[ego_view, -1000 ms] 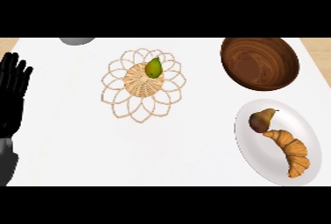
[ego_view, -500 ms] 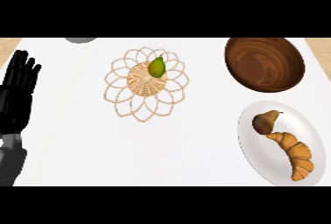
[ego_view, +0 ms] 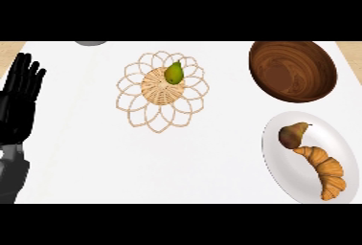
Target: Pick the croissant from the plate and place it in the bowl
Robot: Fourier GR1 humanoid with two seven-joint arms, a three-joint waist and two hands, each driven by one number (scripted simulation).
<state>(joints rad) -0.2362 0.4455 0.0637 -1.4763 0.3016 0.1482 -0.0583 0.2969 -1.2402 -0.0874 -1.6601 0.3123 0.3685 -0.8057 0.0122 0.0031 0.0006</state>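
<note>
A golden croissant [ego_view: 324, 171] lies on the white plate [ego_view: 281, 162] at the lower right, just below a brown pear [ego_view: 292, 134] on the same plate. The dark wooden bowl [ego_view: 293, 71] stands at the upper right, above the plate, with nothing in it. My left hand [ego_view: 17, 103] rests open at the left edge, fingers straight and pointing up, far from the plate. My right hand does not show.
A woven wicker trivet [ego_view: 163, 90] with looped edges lies in the upper middle, and a green pear [ego_view: 174, 72] sits on its centre. A grey object [ego_view: 90, 42] peeks in at the top edge, left of the trivet.
The view has shifted a little: the left hand shows further right and up in the picture, while plate, bowl and trivet sit slightly further right. Nothing was grasped or moved.
</note>
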